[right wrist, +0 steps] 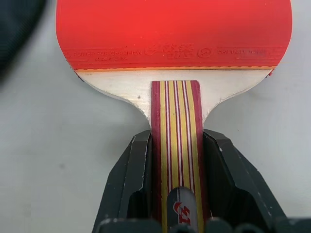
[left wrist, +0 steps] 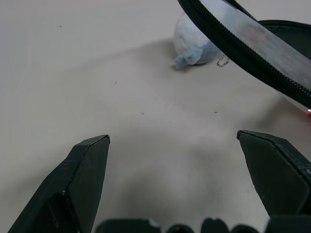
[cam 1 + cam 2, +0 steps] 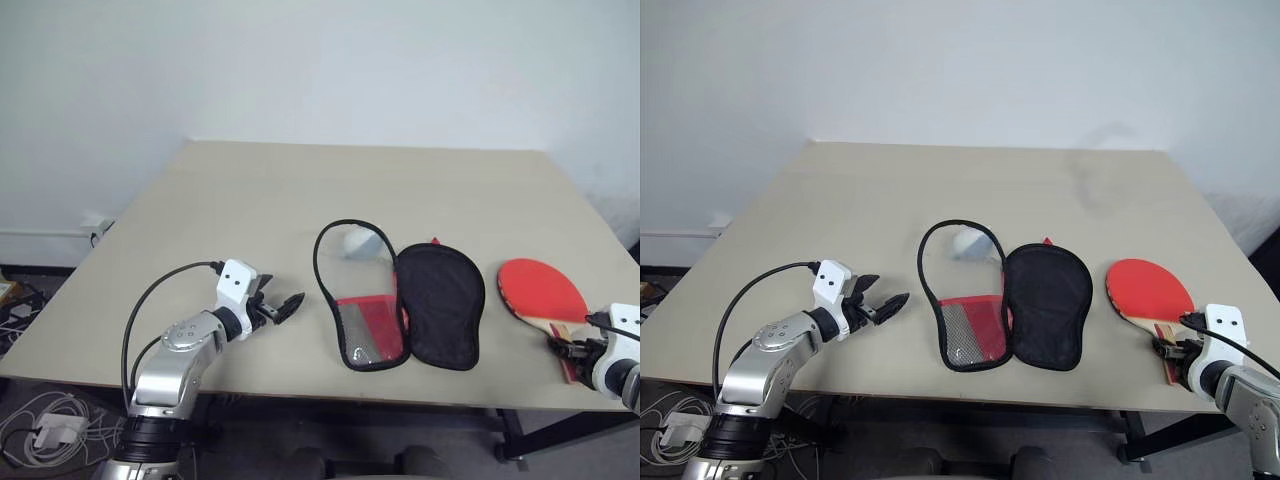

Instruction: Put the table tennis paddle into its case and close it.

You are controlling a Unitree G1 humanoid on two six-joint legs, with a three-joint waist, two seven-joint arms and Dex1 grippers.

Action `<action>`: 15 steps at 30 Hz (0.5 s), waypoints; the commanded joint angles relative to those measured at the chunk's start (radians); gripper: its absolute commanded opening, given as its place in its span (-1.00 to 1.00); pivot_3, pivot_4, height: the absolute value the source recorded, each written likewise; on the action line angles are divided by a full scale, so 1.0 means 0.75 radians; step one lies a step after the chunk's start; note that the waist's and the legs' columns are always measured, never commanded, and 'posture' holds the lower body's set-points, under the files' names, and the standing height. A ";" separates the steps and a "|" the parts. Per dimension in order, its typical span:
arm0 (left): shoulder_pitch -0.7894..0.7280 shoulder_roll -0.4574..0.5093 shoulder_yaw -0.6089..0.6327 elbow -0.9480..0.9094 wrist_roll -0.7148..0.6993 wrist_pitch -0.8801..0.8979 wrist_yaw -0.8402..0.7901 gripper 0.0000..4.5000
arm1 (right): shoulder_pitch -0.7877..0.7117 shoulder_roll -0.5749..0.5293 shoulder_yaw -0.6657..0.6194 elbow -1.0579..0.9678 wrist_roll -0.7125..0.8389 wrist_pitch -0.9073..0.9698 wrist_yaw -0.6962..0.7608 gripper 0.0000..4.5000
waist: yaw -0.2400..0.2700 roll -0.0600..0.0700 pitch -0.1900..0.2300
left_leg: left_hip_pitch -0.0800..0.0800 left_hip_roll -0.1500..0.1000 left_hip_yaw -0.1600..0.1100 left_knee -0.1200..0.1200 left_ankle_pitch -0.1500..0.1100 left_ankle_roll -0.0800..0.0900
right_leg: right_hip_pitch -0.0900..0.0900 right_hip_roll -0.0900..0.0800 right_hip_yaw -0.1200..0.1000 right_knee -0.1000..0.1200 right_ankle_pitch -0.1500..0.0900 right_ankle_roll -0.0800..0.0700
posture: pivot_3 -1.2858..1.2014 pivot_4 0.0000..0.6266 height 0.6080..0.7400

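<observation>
The table tennis paddle (image 3: pixel 543 290) lies flat on the table at the right, red face up, its striped wooden handle (image 1: pixel 176 126) pointing to the near edge. My right gripper (image 1: pixel 177 137) is shut on that handle, one black finger pressed against each side. The case (image 3: pixel 435 300) lies open in the middle of the table. Its black-lined half is on the right, and its clear panel half (image 3: pixel 352 262) with a red part lies on the left. My left gripper (image 3: pixel 285 306) hovers open just left of the case, with nothing between its fingers (image 2: pixel 90 165).
A small white soft object (image 2: pixel 192 41) lies at the far end of the case's clear half. The beige table (image 3: pixel 250 200) has bare room at the back and left. Cables lie on the floor at the lower left, and the paddle handle is close to the table's near edge.
</observation>
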 commanded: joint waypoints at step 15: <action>-0.055 -0.006 -0.049 0.005 0.040 -0.035 -0.034 1.00 | -0.337 0.598 0.131 -0.407 0.144 0.210 -0.428 -0.51 | -0.001 0.006 0.001 | -0.023 -0.002 -0.002 0.003 0.002 -0.004 | -0.025 0.000 0.000 0.005 0.001 -0.001 | 0.03 -1.00 0.64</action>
